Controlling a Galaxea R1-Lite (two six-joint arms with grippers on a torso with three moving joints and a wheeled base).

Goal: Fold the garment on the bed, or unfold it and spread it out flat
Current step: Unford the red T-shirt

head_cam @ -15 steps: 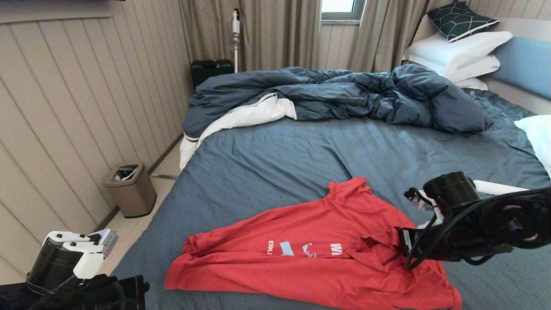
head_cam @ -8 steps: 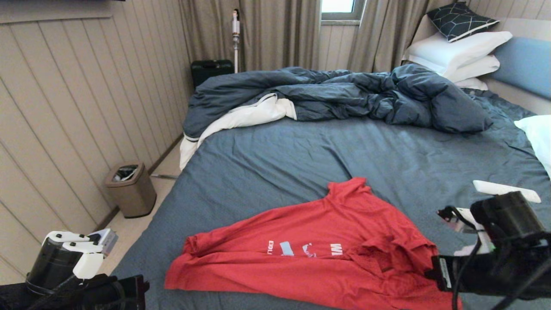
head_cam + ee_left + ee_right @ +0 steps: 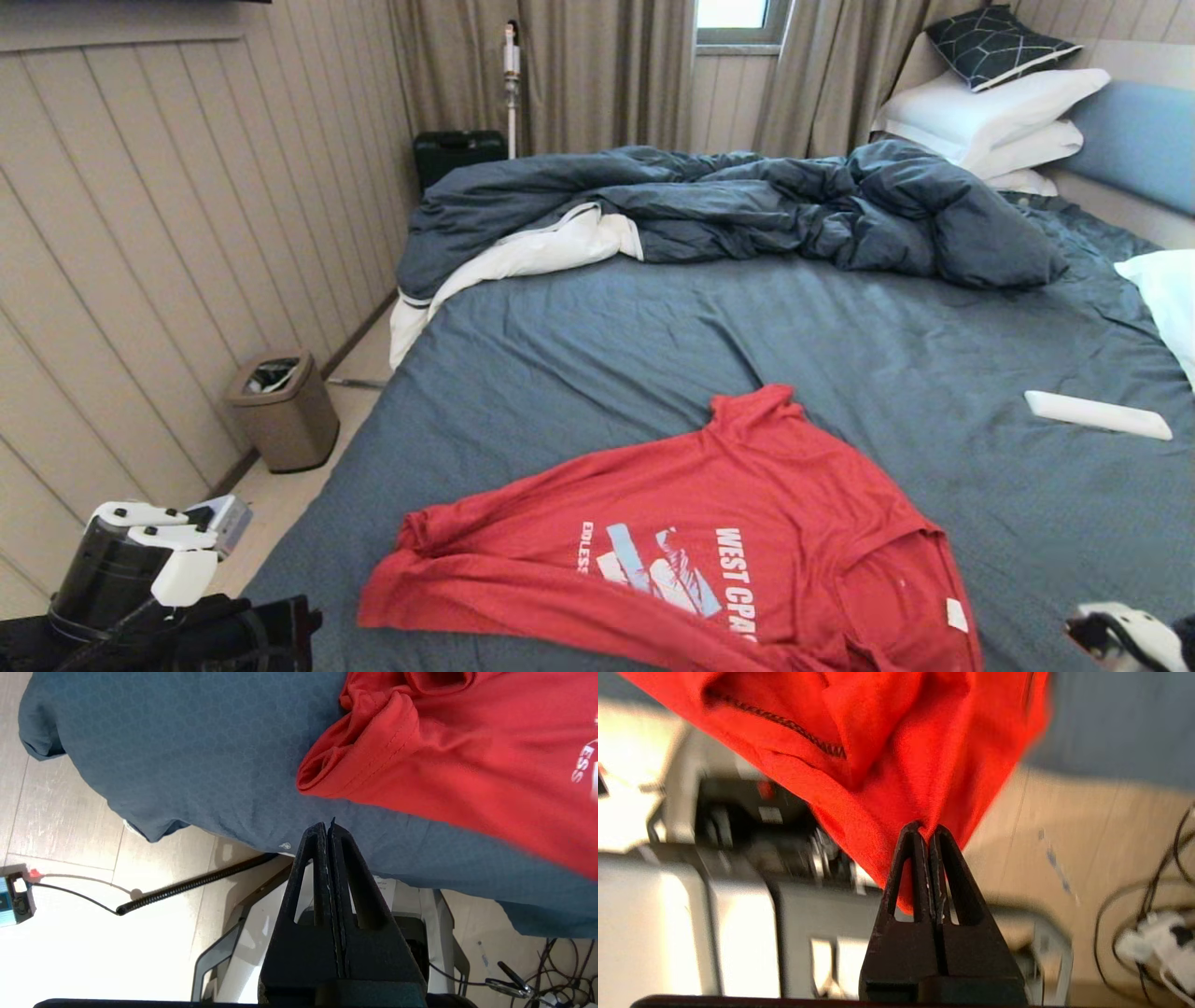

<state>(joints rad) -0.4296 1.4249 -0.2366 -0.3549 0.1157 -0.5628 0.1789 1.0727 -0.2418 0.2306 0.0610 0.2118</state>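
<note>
The garment (image 3: 691, 551), a red T-shirt with white lettering, lies across the near part of the bed (image 3: 653, 345), its print and white neck label facing up. Its near edge hangs over the bedside. My right gripper (image 3: 926, 828) is shut on a pinch of the garment (image 3: 896, 751) off the bed's near edge, over the floor; only a bit of that arm shows at the head view's lower right corner (image 3: 1125, 639). My left gripper (image 3: 327, 826) is shut and empty at the near bed edge, just short of the garment's bunched hem (image 3: 355, 760). The left arm (image 3: 140, 579) sits low at the left.
A rumpled dark blue duvet (image 3: 728, 210) covers the far part of the bed, with white pillows (image 3: 990, 117) at the headboard. A white flat remote-like object (image 3: 1097, 414) lies on the sheet at right. A bin (image 3: 280, 406) stands on the floor by the wall.
My right arm has drawn back toward the near right corner and out of the head view, pulling the garment's folded-over part partly open so more of the print and the neck label show. The left arm kept still.
</note>
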